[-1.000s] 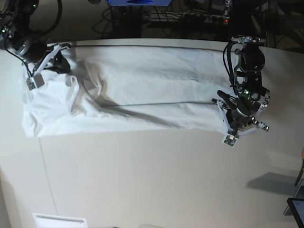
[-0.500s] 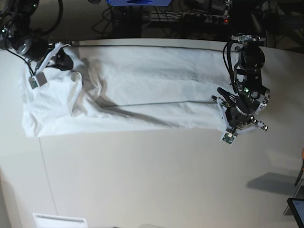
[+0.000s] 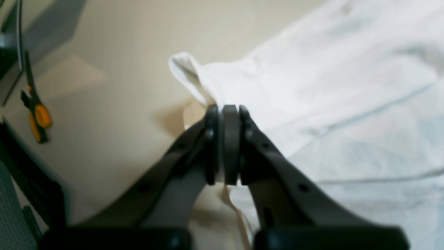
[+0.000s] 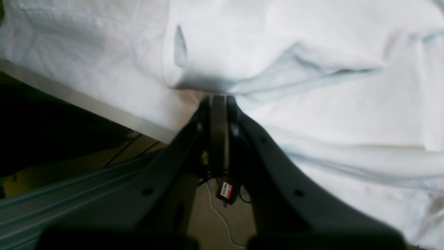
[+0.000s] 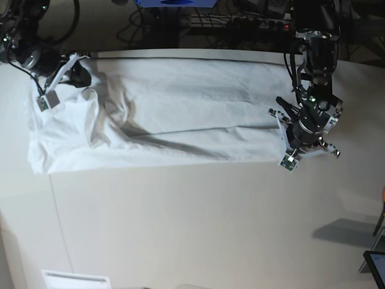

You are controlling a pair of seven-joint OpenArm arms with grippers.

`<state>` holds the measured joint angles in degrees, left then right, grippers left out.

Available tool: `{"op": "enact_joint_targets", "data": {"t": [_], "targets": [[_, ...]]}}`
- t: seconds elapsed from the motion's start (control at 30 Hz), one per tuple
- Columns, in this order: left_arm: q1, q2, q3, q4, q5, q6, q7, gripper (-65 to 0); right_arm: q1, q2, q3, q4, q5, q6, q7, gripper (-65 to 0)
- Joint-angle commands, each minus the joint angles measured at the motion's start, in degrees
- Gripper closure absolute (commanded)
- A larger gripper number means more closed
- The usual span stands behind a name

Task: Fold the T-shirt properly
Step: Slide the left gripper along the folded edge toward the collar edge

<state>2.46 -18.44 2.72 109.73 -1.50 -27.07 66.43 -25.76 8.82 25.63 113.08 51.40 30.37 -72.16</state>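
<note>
While I am holding the T-shirt [image 5: 180, 114] stretched along the counter's [image 5: 198, 229] far edge, my left end effector [image 3: 224, 107] is pinching its hem corner and my right end effector [image 4: 218, 99] is clamping cloth at the shirt's other end, probably to keep it taut for folding. Orange-handled scissors [image 3: 36, 116] are lying well clear.

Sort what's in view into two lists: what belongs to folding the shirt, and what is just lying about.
Belongs to the job:
- T-shirt, spread along the table
- left tool, shut on a corner of the shirt
- right tool, shut on a fold of the shirt at the table's edge

Just lying about:
- orange-handled scissors
- cables behind the table
</note>
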Motion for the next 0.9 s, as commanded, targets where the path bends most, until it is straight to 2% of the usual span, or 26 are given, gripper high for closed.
{"op": "enact_joint_targets", "data": {"t": [0.0,0.23,0.5,0.73,0.87], "targets": [[-0.66,-0.77,-0.22,0.90,0.40,0.21,-0.54,0.0,-0.04,0.63,0.17,0.73,1.13,0.00,0.64,-0.1],[0.40,-0.86,-0.22,0.90,0.31,0.12,-0.63,0.0,-0.13,0.72,0.53,0.73,1.04,0.00,0.82,-0.1],[2.33,-0.86,-0.22,3.45,0.40,0.04,-0.63,0.0,1.19,0.54,0.17,0.73,-4.41,0.00,1.08,-0.1],[3.83,-1.39,-0.13,3.63,0.31,0.04,-0.72,0.0,3.21,0.54,0.17,0.64,-5.29,0.00,1.08,-0.1],[4.71,-2.09,-0.13,3.81,0.05,0.04,-1.25,-5.0,4.09,0.54,0.17,-0.15,-5.29,0.00,1.00,-0.1]]}}
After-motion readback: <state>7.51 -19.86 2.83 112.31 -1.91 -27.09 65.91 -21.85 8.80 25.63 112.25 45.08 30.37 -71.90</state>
